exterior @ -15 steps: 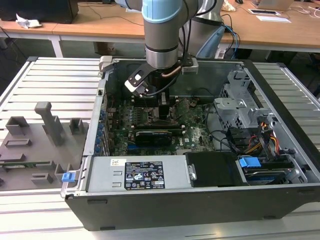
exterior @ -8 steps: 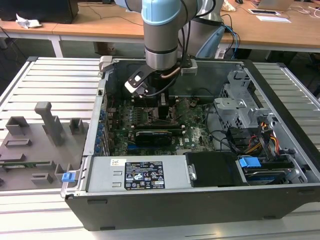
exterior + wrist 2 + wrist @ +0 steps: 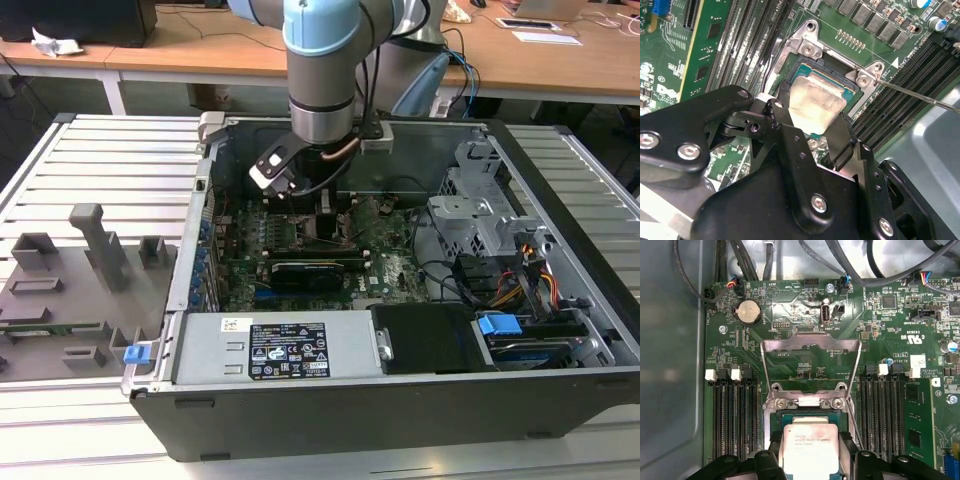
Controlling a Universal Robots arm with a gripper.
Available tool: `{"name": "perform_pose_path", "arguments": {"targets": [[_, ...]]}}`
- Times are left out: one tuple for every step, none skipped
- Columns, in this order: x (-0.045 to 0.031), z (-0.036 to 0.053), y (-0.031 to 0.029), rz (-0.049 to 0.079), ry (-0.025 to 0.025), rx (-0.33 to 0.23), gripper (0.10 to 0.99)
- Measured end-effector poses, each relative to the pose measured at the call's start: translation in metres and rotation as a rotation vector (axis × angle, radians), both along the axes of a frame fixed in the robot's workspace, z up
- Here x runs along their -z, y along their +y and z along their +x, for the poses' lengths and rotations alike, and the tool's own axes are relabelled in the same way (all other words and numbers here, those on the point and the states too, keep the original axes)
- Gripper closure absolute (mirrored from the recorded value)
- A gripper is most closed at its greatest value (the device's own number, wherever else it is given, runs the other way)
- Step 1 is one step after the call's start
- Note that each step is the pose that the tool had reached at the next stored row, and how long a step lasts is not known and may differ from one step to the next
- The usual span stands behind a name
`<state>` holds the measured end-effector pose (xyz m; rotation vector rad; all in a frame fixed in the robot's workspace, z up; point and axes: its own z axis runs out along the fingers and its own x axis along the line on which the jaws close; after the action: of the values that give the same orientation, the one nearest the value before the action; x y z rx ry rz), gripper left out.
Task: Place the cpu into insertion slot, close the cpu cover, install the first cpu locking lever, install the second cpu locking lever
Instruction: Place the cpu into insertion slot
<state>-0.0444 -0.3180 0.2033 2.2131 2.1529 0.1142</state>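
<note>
Silver cpu [image 3: 810, 442] gripped by pincer [image 3: 811, 452] (cpu cover [image 3: 812, 344] raised).

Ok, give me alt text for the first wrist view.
The gripper holds the cpu between its fingers at the socket. Beyond it the cpu cover is open on the green motherboard, memory slots on either side.

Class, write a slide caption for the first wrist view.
Gripper clasping the cpu over the insertion slot, cpu cover open.

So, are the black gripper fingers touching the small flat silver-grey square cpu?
Touching. In the second wrist view the black fingers of the gripper clamp opposite edges of the silver-grey cpu, no gap; the first wrist view agrees.
</note>
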Motion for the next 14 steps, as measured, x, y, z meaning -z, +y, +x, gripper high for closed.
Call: {"name": "perform_pose_path", "arguments": {"targets": [[0.0014, -0.0005, 0.0004, 0.000, 0.0000, 0.000, 0.557], [0.0019, -0.0007, 0.0005, 0.000, 0.0002, 0.000, 0.557], [0.0019, -0.0007, 0.0005, 0.000, 0.0003, 0.000, 0.557], [0.0020, -0.0007, 0.0005, 0.000, 0.0001, 0.000, 0.557], [0.0019, -0.0007, 0.0005, 0.000, 0.0001, 0.000, 0.557], [0.0020, -0.0007, 0.0005, 0.000, 0.0001, 0.000, 0.557], [0.0020, -0.0007, 0.0005, 0.000, 0.0001, 0.000, 0.557], [0.0020, -0.0007, 0.0005, 0.000, 0.0000, 0.000, 0.557], [0.0020, -0.0007, 0.0005, 0.000, 0.0000, 0.000, 0.557], [0.0020, -0.0008, 0.0005, 0.000, 0.0000, 0.000, 0.541], [0.0020, -0.0008, 0.0005, 0.000, 0.0000, 0.000, 0.541], [0.0020, -0.0007, 0.0006, 0.000, 0.0000, 0.000, 0.478], [0.0020, -0.0008, 0.0005, 0.000, 0.0001, 0.000, 0.478], [0.0020, -0.0008, 0.0005, 0.000, 0.0000, 0.000, 0.478]]}}
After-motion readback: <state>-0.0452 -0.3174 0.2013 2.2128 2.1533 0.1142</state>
